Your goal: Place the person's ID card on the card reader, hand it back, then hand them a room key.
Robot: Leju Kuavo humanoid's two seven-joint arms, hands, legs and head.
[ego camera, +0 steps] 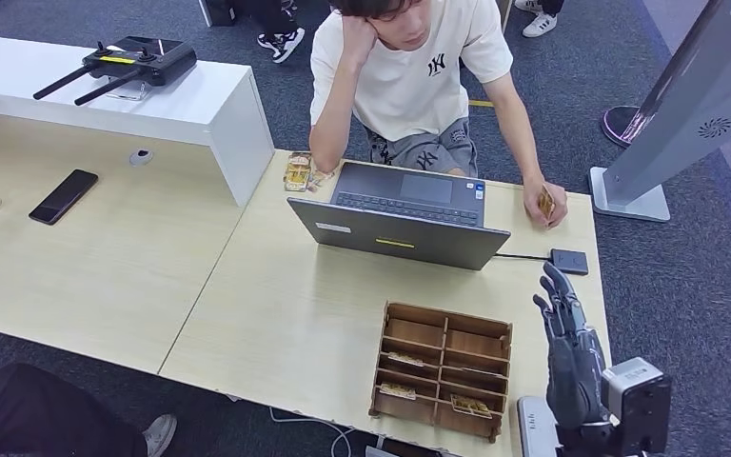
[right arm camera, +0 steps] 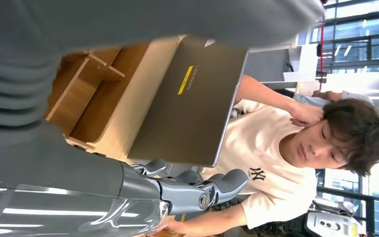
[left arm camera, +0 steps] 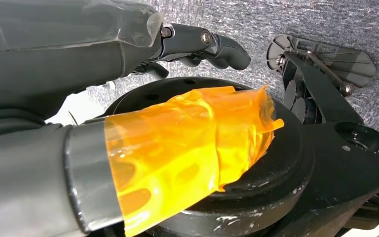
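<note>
A person sits behind the table and holds a yellowish ID card [ego camera: 544, 203] in the hand that rests on the table's far right. The card reader [ego camera: 568, 260], a small dark square on a cable, lies just in front of that hand. My right hand [ego camera: 563, 328] is raised over the table's right edge, short of the reader, fingers [right arm camera: 197, 190] spread and holding nothing. A wooden organiser [ego camera: 443, 371] near the front edge has room key cards [ego camera: 471, 407] in several slots. My left hand [left arm camera: 192, 143] hangs down with nothing in it, its thumb wrapped in orange film.
An open grey laptop [ego camera: 409, 224] stands between the person and the organiser. A black phone [ego camera: 63, 196] lies on the left table, and a controller with antennas [ego camera: 128, 65] sits on the white counter. A kiosk stand [ego camera: 666, 114] rises at the right.
</note>
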